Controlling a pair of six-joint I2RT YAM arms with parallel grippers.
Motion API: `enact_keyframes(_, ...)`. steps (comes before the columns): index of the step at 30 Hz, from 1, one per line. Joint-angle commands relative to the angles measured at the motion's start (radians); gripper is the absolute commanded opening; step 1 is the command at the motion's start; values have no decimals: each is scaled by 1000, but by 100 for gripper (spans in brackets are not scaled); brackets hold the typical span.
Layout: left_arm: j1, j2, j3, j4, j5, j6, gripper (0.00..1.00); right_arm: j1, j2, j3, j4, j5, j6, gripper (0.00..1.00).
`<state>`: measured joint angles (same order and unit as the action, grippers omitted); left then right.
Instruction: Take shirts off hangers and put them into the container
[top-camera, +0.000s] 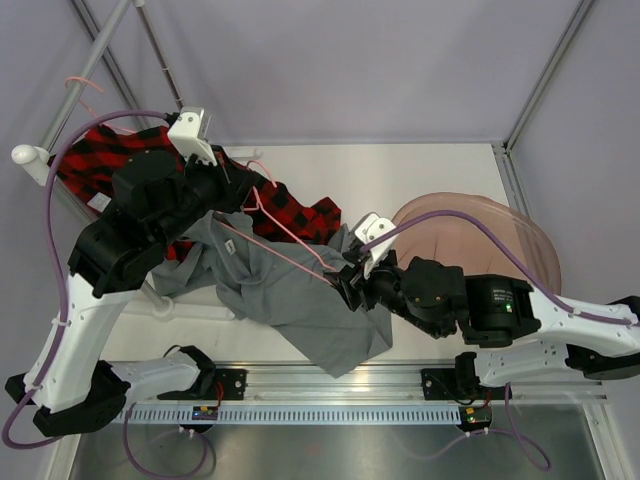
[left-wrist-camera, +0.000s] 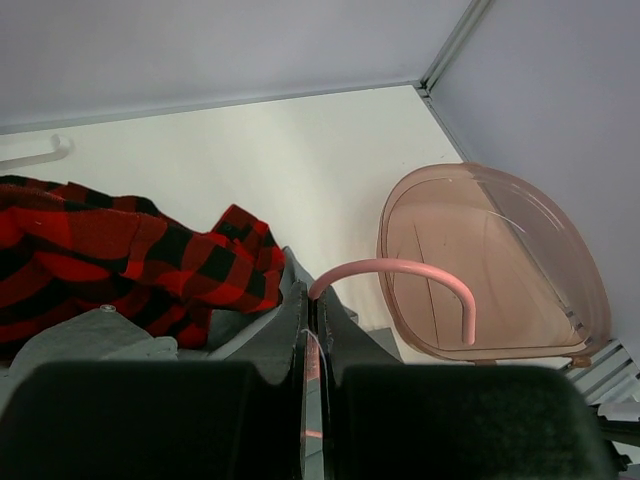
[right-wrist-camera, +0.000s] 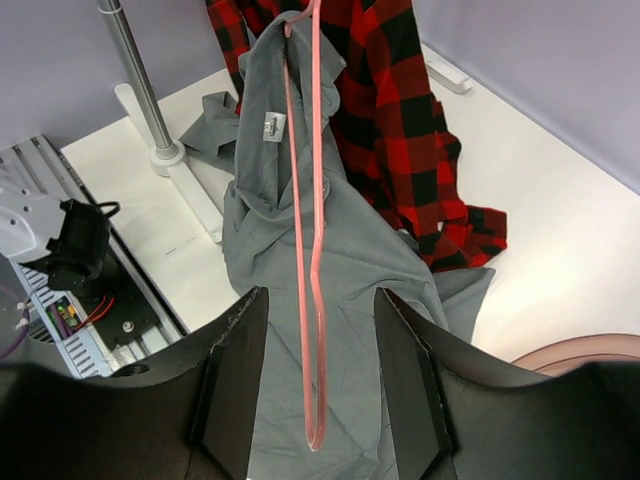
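My left gripper (left-wrist-camera: 312, 300) is shut on the neck of a pink wire hanger (left-wrist-camera: 400, 268), whose hook curls out past the fingertips. In the top view the left gripper (top-camera: 246, 196) holds that hanger (top-camera: 295, 240) up at a slant. The grey shirt (top-camera: 285, 290) hangs from it and trails down to the table. My right gripper (right-wrist-camera: 320, 300) stands open around the hanger's lower corner (right-wrist-camera: 315, 420), its fingers clear of the wire and of the grey shirt (right-wrist-camera: 350, 250) behind. The red-and-black plaid shirt (top-camera: 295, 215) lies behind the grey one. The pinkish tub (top-camera: 530, 240) sits at the right.
A grey rail pole (right-wrist-camera: 135, 70) on a white base stands left of the shirts. More plaid cloth (top-camera: 105, 150) hangs over the slanted rail at the far left, with a second pink hook (top-camera: 82, 86) above it. The frame posts (top-camera: 545, 80) border the table.
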<state>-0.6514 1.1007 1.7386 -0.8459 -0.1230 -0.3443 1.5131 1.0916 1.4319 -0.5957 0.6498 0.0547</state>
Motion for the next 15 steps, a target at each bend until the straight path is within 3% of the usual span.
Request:
enact_keyframes(1,-7,8,49,31,-20,28,0,4,-47,-11,2,-35,-12,54)
enact_keyframes(15,-7,16,79,27,-15,30,0,6,-122,-175,40,-95,60,50)
